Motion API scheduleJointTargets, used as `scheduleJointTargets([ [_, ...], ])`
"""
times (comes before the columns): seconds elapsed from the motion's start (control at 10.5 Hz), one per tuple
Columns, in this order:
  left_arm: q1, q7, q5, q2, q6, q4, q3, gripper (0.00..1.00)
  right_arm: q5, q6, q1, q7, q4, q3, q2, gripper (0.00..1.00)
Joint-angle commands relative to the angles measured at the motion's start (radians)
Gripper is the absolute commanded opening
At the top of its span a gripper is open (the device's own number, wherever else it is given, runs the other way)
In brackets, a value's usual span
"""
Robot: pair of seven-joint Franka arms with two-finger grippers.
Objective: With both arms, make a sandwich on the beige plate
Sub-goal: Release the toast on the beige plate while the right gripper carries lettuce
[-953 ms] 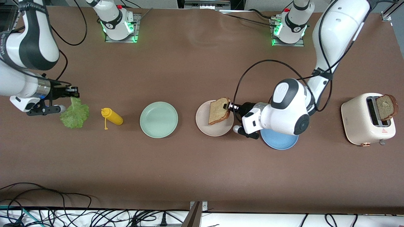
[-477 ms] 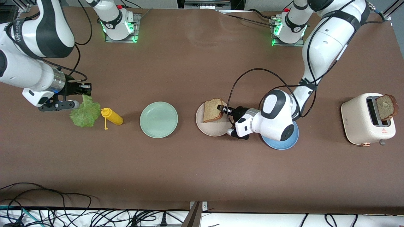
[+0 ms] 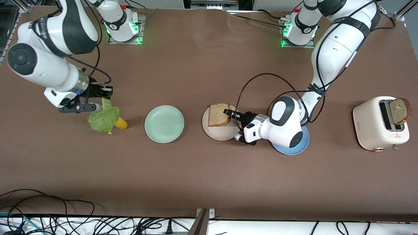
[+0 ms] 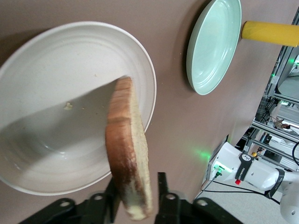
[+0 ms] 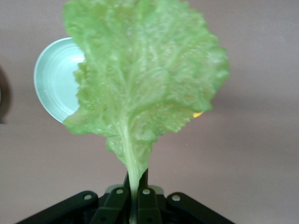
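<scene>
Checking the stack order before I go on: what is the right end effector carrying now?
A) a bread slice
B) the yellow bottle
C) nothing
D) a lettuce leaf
D: the right end effector is shut on the stem of the lettuce leaf, which hangs over the yellow bottle.

Mint-green plate [image 3: 164, 123] and yellow bottle [image 3: 120, 123] stand between the arms.

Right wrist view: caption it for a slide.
Right gripper shut on a lettuce leaf's stem, leaf hanging over the brown table and covering part of the mint-green plate.
</scene>
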State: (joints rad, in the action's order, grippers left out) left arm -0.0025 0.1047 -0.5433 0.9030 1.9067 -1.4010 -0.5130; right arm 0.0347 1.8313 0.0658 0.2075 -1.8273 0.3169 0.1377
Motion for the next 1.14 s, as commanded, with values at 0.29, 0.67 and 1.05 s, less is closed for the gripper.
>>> scheduleJointTargets([
  [0.29, 0.073, 0.023, 0.064, -0.035, -0.047, 0.027, 0.004, 1.00, 0.001, 0.092, -0.144, 0.243, 0.011, 0.005, 0.039, 0.00],
  [0.67, 0.148, 0.020, 0.285, -0.151, -0.112, 0.022, 0.005, 1.00, -0.013, 0.169, -0.262, 0.416, 0.022, 0.004, 0.085, 0.00],
  [1.05, 0.209, -0.034, 0.503, -0.341, -0.243, 0.011, 0.013, 1.00, -0.087, 0.212, -0.395, 0.570, 0.112, 0.004, 0.206, 0.00],
])
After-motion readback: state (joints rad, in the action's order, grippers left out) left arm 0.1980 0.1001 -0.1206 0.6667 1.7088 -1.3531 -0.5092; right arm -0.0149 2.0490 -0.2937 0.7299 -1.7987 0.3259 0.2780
